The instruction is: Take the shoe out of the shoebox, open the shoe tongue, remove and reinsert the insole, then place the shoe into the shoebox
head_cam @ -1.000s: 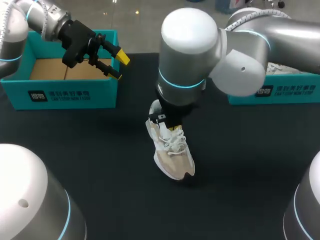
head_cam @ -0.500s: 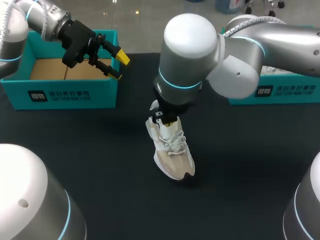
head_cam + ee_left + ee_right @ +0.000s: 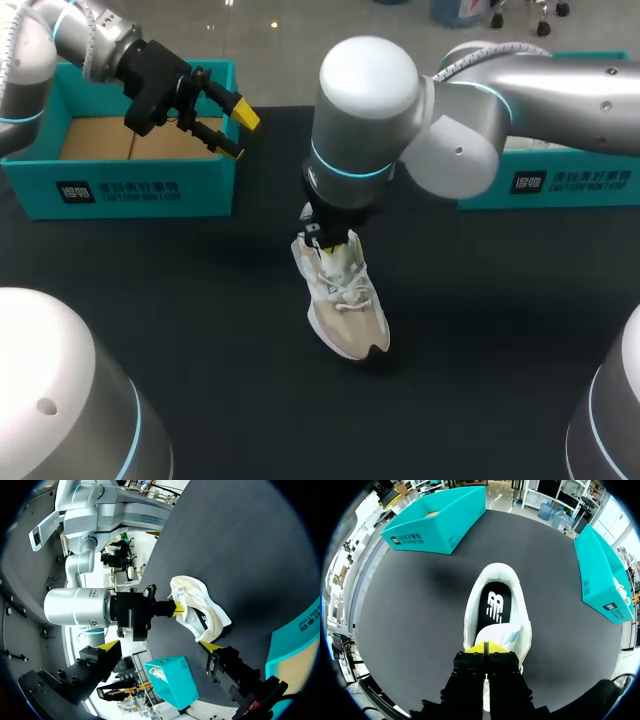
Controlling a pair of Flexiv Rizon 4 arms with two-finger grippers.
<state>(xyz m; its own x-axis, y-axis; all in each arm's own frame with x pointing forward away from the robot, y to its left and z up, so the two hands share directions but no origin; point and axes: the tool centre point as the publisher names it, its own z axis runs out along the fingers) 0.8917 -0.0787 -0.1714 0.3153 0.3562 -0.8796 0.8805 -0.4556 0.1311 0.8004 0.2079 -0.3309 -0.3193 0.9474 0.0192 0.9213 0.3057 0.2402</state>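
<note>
Black matte table point(image 3: 200, 300), with an open teal cardboard shoebox point(image 3: 120, 190) at the far-left corner, brown inside and nothing in it. Second teal shoebox point(image 3: 560, 185) at the far-right edge.

White-and-beige lace-up sneaker point(image 3: 345, 305) stands upright near the table middle, out of either box, toe toward the near edge.

Right gripper point(image 3: 485, 650) is down at the sneaker's throat. Yellow tips are pressed together on the top edge of the white tongue point(image 3: 506, 635), which reads as a pinch. Black insole with white logo point(image 3: 494, 607) lies flat inside the sneaker, exposed from heel to under the tongue.

Left gripper point(image 3: 238, 132) hovers over the right wall of the far-left shoebox, fingers spread wide, nothing between them, well apart from the sneaker.

Step, as I judge it: opening the tongue. Shoe-out looks done and the insole is not yet lifted.

Next move calls for folding the tongue toward the toe so the throat stays wide. Then a thin pinch on the insole's heel edge. The sneaker is free-standing and light, so it will likely need the left gripper to brace it, or it may tip or drag.
</note>
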